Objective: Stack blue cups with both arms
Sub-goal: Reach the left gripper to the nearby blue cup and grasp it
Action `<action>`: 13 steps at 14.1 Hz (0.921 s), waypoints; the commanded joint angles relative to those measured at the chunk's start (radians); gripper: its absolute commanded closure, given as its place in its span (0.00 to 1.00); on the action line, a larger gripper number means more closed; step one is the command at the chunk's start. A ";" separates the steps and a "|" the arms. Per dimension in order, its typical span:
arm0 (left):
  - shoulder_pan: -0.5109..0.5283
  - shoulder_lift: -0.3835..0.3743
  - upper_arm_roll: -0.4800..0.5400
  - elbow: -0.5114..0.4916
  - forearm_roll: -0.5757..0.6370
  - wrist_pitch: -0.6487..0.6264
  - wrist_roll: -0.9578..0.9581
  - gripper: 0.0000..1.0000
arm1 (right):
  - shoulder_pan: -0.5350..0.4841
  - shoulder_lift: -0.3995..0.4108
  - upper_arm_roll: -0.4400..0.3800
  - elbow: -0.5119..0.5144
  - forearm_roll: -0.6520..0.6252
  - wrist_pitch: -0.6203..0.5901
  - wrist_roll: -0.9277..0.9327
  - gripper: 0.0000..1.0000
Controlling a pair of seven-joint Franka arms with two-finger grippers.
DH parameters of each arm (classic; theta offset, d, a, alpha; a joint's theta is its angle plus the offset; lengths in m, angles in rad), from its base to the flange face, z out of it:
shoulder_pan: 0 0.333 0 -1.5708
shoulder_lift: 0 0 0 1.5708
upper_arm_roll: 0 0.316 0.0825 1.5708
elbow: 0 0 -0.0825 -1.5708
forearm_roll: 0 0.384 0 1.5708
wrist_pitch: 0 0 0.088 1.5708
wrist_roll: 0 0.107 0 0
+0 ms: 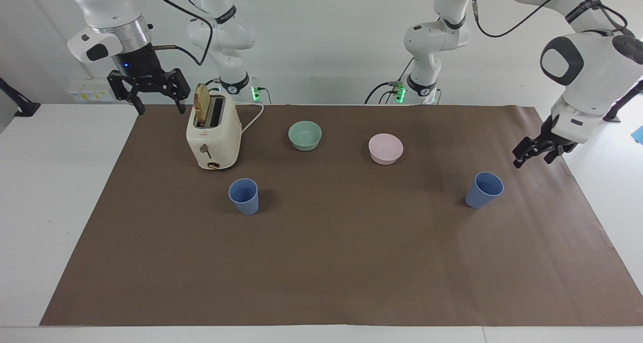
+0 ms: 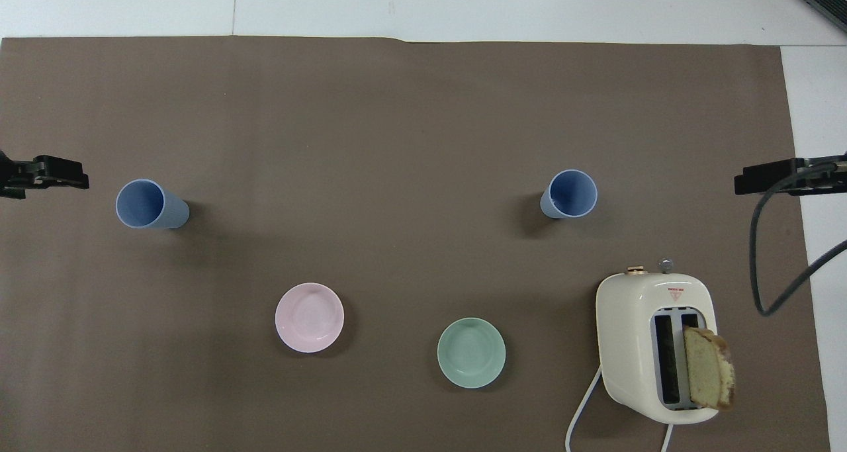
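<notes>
Facing view: both blue cups stand upright on the brown mat, well apart, nothing stacked yet. One blue cup sits toward the right arm's end of the worktop, just farther from the robots than the cream toaster. The other blue cup sits toward the left arm's end, farther from the robots than the pink bowl.

Left claw is well above the mat's edge, near its cup but apart from it, no contact. I read its jaws as apart and empty. Right claw hangs high over the mat's corner beside the toaster, jaws apart, empty, waiting. A bread slice stands up out of one toaster slot. The mint-green bowl sits between the toaster and the pink bowl, clear of both cups.

Overhead view agrees: cup near the left claw, cup sitting alone, right claw well off to the side of it.

My read on progress: basically at the start. Nothing is grasped, nothing lifted. Left arm looks to be on approach to its cup. Still to do: grasp both cups, bring them together, nest one in the other. Toaster is close to the right arm's path, so I'd watch clearance there.
</notes>
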 commanded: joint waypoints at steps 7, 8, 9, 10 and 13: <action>-0.010 0.050 -0.004 -0.187 0.001 0.208 -0.004 0.00 | -0.010 -0.010 0.004 -0.009 0.010 -0.007 -0.019 0.00; -0.011 0.047 -0.004 -0.190 0.000 0.202 -0.006 0.00 | -0.010 -0.010 0.004 -0.009 0.010 -0.007 -0.019 0.00; -0.011 0.039 -0.004 -0.208 0.000 0.202 -0.031 0.17 | -0.010 -0.010 0.004 -0.009 0.010 -0.007 -0.019 0.00; -0.011 0.039 -0.004 -0.210 -0.005 0.203 -0.059 0.94 | -0.010 -0.010 0.004 -0.009 0.010 -0.007 -0.019 0.00; -0.013 0.042 -0.004 -0.202 -0.052 0.203 -0.061 1.00 | -0.010 -0.010 0.004 -0.009 0.010 -0.007 -0.019 0.00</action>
